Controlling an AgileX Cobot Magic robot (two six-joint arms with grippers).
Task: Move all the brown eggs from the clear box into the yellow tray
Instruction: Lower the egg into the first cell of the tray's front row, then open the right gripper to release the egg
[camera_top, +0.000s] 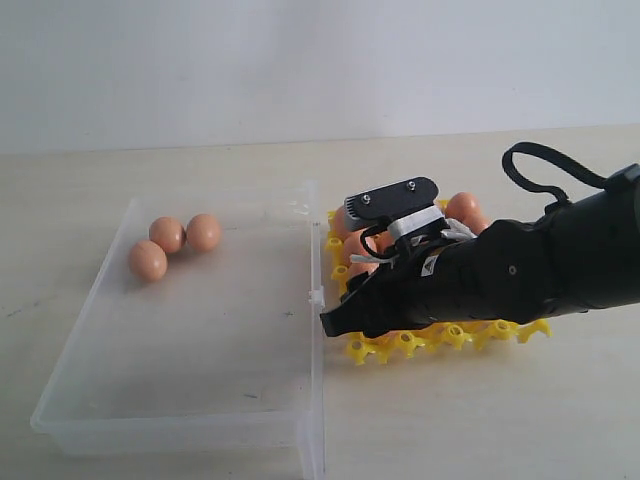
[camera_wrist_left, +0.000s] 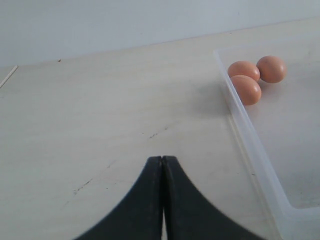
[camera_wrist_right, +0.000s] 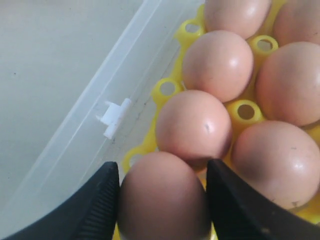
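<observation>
Brown eggs (camera_top: 166, 235): three lie in clear box (camera_top: 170, 425), well apart from right claw (camera_wrist_right: 161, 172), which grips one brown egg (camera_wrist_right: 162, 205) at yellow tray (camera_top: 400, 347) edge; six sit in cups just beyond its tips. Left claw (camera_wrist_left: 162, 165) pressed closed over tabletop (camera_wrist_left: 100, 100).

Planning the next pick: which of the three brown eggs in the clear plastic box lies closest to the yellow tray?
The rightmost brown egg in the exterior view; the other two sit farther left.

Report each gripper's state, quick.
Left gripper: closed, empty.
Right gripper: closed on an egg.
</observation>
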